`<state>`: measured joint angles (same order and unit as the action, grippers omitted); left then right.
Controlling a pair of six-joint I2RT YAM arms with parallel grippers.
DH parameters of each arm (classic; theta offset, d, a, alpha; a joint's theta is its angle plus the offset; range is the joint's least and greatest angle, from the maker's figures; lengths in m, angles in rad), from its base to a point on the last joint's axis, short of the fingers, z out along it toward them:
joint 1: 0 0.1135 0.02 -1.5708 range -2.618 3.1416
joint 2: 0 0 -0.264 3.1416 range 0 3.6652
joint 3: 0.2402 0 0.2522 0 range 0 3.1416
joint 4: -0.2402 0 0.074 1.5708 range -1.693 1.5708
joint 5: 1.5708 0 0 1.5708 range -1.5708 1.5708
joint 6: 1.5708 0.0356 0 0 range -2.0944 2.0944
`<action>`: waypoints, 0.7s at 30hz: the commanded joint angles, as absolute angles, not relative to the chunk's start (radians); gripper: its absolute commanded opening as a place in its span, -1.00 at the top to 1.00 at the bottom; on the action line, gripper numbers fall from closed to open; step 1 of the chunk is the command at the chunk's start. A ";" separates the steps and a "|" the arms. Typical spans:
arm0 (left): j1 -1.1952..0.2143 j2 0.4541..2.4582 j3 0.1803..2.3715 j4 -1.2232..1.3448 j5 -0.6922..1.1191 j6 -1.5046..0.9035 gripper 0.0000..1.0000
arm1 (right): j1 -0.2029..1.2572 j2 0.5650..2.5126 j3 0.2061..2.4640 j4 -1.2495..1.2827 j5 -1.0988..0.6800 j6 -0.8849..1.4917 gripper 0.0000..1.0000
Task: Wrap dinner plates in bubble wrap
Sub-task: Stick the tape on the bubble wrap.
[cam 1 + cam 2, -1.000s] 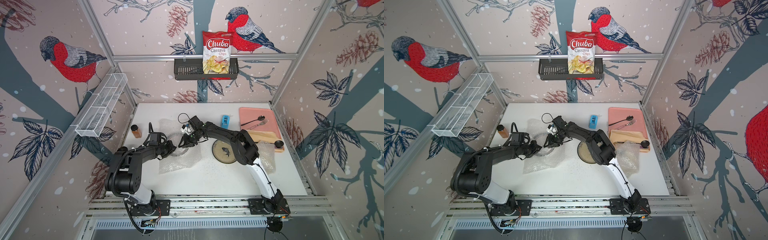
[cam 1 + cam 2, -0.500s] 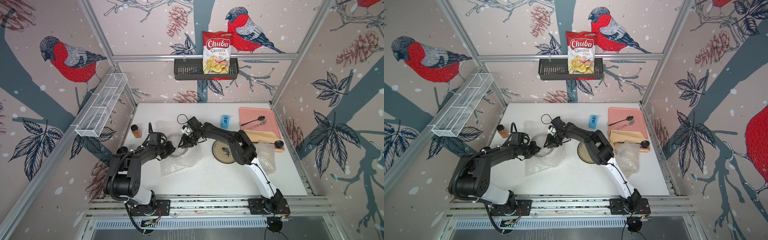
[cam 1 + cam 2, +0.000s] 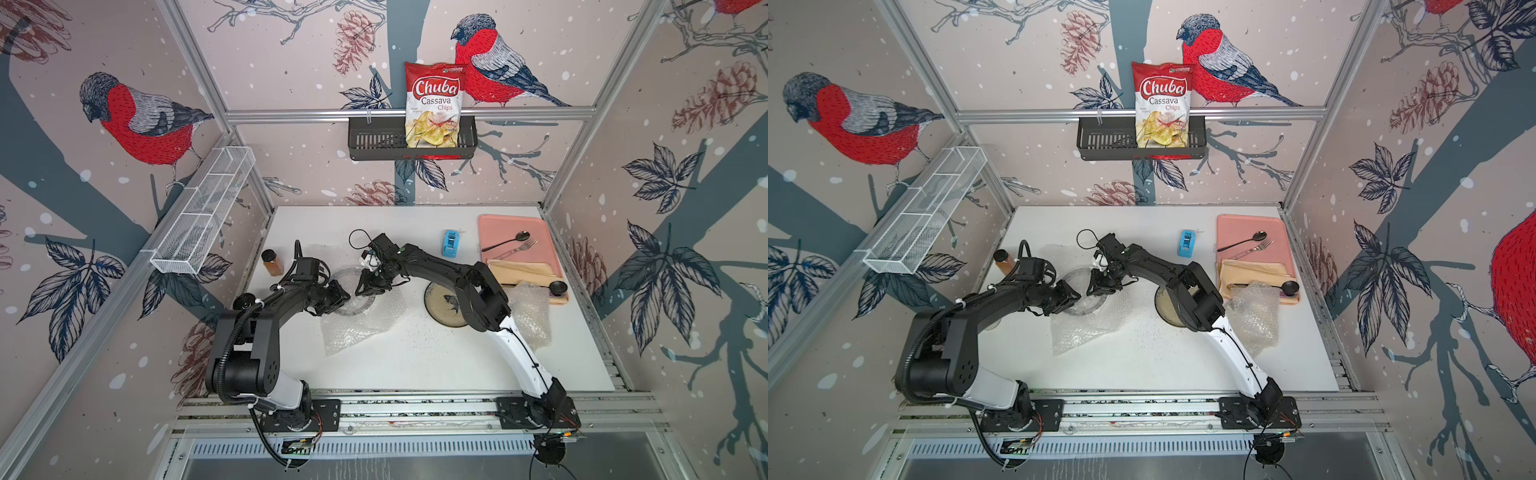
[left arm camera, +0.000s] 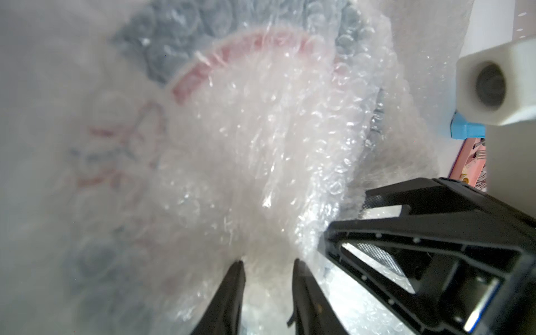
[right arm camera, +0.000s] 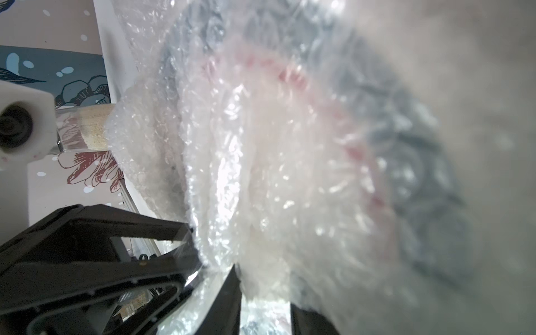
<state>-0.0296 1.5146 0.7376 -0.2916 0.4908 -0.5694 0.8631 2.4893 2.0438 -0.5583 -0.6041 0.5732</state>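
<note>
Left wrist camera puts you right against the clear bubble wrap sheet, which is draped over the round white-centred plate with a dark green-teal rim. You see that rim and a red ring inside it only through the film. Your left gripper has its black fingers standing apart, with a plain gap between them and film showing in the gap. In its own wrist view your right gripper also shows its fingers apart. Bunched film runs down between them and over one of them, so you cannot tell whether it is pinching the wrap or only touching it.

In both top views the covered plate lies a little left of the frame's centre on the white table. The two grippers sit close together over it, almost tip to tip, the left gripper at its lower left and the right gripper at its upper right. The sheet spreads from the plate toward the lower part of the frame.

Right of centre, the tan round plate with a dark fish drawing lies bare on the table, partly hidden by the right arm. A second, crumpled clear bubble wrap sheet lies just right of it, below the pink rectangular tray.
</note>
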 commanded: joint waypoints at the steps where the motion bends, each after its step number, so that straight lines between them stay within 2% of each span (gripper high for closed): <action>1: -0.018 1.501 0.749 -0.451 0.447 -0.546 0.31 | 0.867 2.508 2.037 -0.656 -0.444 0.544 0.39; 13: 0.015 1.453 0.826 -0.502 0.477 -0.564 0.33 | 0.875 2.516 2.040 -0.661 -0.433 0.536 0.42; 21: 0.017 1.464 0.925 -0.542 0.502 -0.524 0.49 | 0.875 2.511 2.044 -0.667 -0.417 0.533 0.43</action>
